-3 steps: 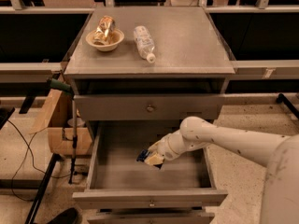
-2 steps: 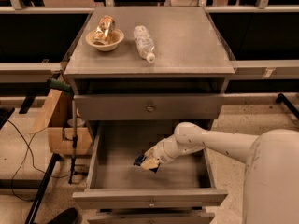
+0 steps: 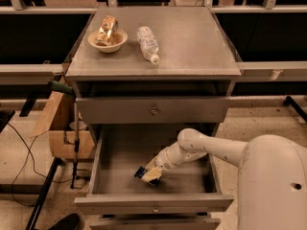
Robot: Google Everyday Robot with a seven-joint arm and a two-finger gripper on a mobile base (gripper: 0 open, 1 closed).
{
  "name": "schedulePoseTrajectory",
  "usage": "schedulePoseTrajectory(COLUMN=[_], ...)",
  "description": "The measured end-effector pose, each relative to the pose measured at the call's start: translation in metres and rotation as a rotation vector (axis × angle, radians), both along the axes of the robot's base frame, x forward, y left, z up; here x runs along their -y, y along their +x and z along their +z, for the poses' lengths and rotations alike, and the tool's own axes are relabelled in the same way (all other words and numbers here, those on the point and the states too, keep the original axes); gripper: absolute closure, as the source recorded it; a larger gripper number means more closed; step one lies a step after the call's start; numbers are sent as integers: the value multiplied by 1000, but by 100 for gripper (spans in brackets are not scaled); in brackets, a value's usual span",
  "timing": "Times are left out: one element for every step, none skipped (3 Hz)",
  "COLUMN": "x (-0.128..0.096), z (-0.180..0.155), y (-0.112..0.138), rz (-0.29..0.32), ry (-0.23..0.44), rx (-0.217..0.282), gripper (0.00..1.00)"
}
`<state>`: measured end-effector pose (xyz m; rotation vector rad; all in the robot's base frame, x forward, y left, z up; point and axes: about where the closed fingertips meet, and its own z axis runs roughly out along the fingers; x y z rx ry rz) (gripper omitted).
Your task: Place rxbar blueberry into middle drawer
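The middle drawer [image 3: 152,203] is pulled wide open, a grey metal tray with a low front panel. My gripper [image 3: 151,175] reaches down into it from the right, low over the drawer floor near the front middle. It is opening around the rxbar blueberry [image 3: 140,172], a small dark navy bar that sticks out to the left of the fingertips. The bar is at or just above the drawer floor; I cannot tell whether it touches.
The top drawer [image 3: 153,110] is closed above. On the cabinet top stand a bowl [image 3: 108,43] holding a gold snack bag [image 3: 106,27] and a clear plastic bottle [image 3: 147,43] lying down. A cardboard box [image 3: 60,128] and a cable sit on the floor at the left.
My gripper with the bar has moved left and toward the drawer's front, and lower into the drawer.
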<state>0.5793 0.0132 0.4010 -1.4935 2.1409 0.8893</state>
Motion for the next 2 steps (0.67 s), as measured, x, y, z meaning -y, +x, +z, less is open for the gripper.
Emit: schedulePoseTrajectory(x=[0,0], z=[0,0], y=[-1,-1], rz=[5,5], ry=[2,2], rx=[-6,-6], gripper=[6,0])
